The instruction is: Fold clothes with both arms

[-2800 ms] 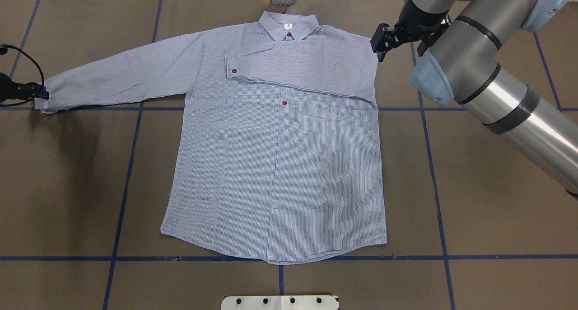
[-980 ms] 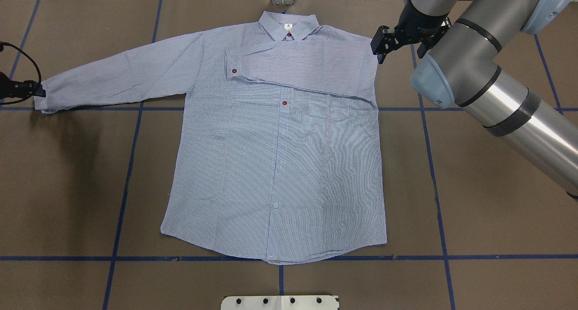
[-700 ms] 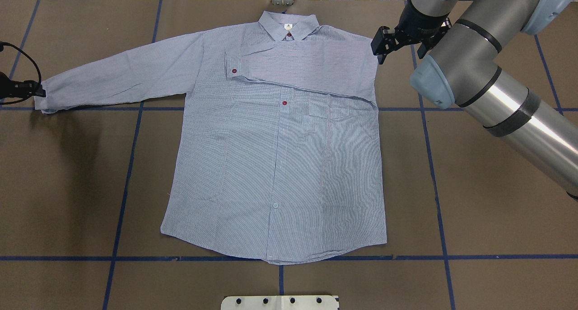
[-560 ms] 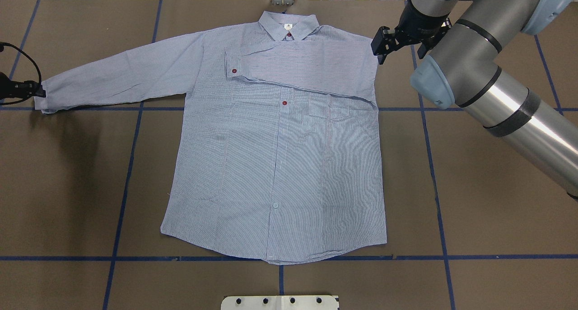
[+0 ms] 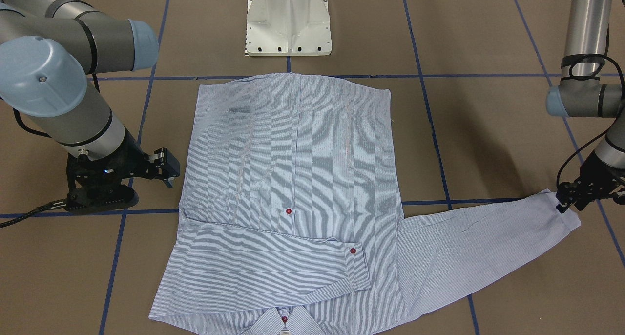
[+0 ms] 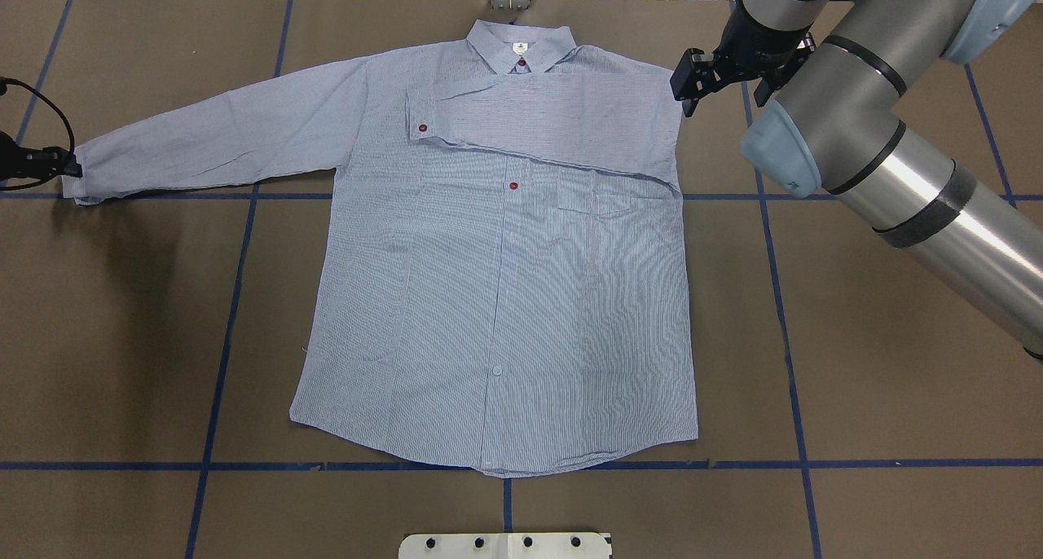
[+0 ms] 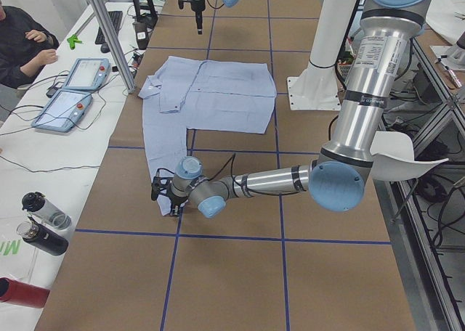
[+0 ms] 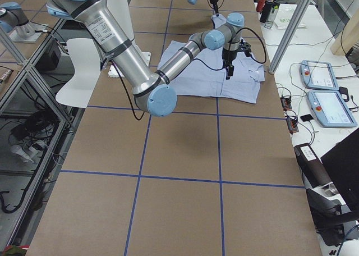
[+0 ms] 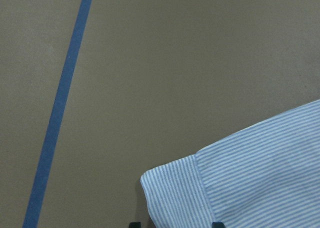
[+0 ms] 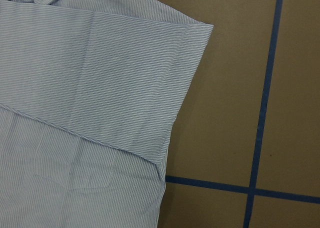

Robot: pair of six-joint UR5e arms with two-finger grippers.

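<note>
Folding the 2nd sleeve looks to be the step in hand. The shirt (image 6: 505,298) lies flat and front up on the brown table (image 6: 896,339), collar away from the robot. The sleeve on the robot's right (image 6: 554,119) lies folded across the chest. The sleeve on its left (image 6: 220,143) lies stretched straight out from the body.

Left gripper (image 5: 570,204): down at the stretched sleeve's cuff (image 9: 175,193). The wrist view shows 2 dark fingertips (image 9: 134,224) at its bottom edge, apart, with the cuff between them. Only slivers show, so I read it as spread and not yet pinched, with some doubt.

Right gripper (image 6: 683,90): fingers spread, empty, held well above the table near the folded shoulder edge.

To do it well:
1. Close on both layers of the cuff, well in from the hem, so it cannot slip out.
2. Lift only enough to clear the body, then carry across in a low arc so the crease falls at the shoulder seam.
3. Lay it alongside the 1st sleeve, cuff flat.
4. Keep the right gripper clear, or have it pin the shoulder. Thin cloth like this likely drags, and a pull along the table would skew the body.
</note>
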